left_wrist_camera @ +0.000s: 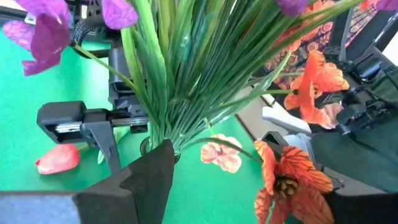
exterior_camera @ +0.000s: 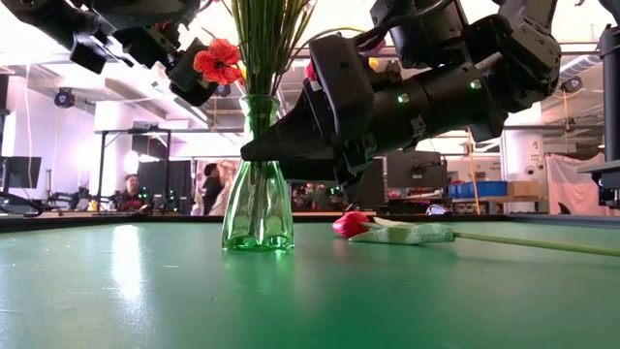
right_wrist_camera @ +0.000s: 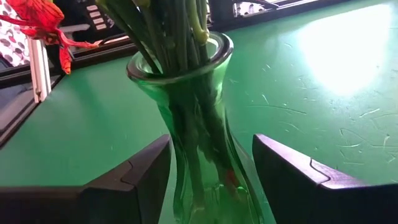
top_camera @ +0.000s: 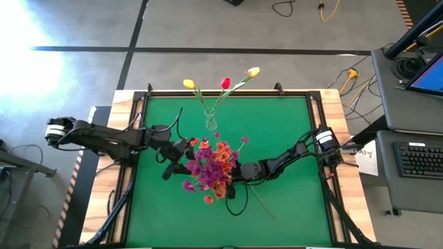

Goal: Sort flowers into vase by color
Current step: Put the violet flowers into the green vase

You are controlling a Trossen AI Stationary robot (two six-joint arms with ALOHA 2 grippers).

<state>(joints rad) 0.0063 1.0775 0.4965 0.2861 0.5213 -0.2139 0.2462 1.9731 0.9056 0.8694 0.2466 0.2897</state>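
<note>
Two vases are taking flowers on the mat [top_camera: 291, 138] as I am running the sort remotely. Centre of the mat, the vase [right_wrist_camera: 193, 124] is standing upright and packed with green stems, with purple and orange-red sprays [top_camera: 208, 169] fanning out above it. My right gripper [top_camera: 235, 173] is reaching in from the right, its fingers [right_wrist_camera: 134, 177] part open on either side of the glass with a gap to it, so I am reading it as not gripping the vase. My left gripper [top_camera: 181, 153] is hovering among the stems and blooms on the opposite side, its jaws spread and, as far as I can see, holding nothing.

Near the far edge, the far vase [top_camera: 210, 123] is carrying three tulips [top_camera: 225, 83], two yellow and one pink-red, leaning apart. One loose tulip [exterior_camera: 352, 224], pink-red, is lying flat on the mat just beside the central vase, its stem trailing off toward the right arm's side.

By my judgement the job is nearing its end: the sprays are gathered in one vase and the tulips in the other, with that single fallen tulip not yet placed. Whether the colours within each vase are counting as sorted, I am not able to say.
</note>
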